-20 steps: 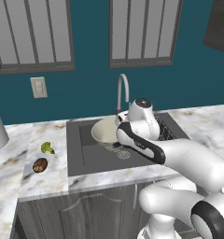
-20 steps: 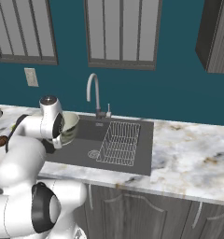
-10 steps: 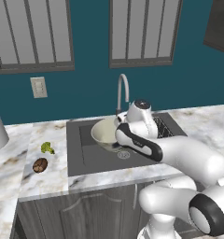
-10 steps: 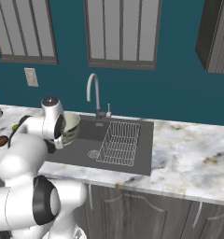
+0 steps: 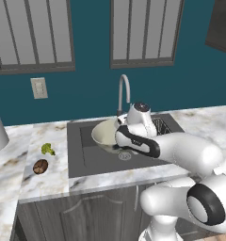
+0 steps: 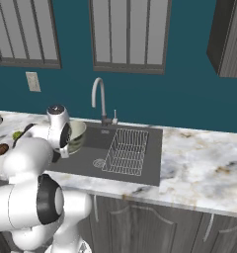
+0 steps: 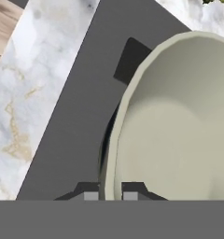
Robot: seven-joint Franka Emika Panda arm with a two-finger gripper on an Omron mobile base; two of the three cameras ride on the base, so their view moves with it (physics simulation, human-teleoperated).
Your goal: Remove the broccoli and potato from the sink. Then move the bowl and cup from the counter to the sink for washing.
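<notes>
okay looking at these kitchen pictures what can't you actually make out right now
- Gripper tips: in the hand view, largely cut off by the bottom edge, straddling the bowl rim.
- Bowl's underside: left base view, hidden by the arm, so whether it touches the sink floor is unclear.
- Broccoli: right base view, partly behind the arm.

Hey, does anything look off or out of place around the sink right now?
Only the bowl: it hangs tilted over the sink rather than resting flat, because the gripper pinches its rim. The broccoli and potato sit neatly on the counter left of the basin. Nothing looks spilled or damaged.
</notes>
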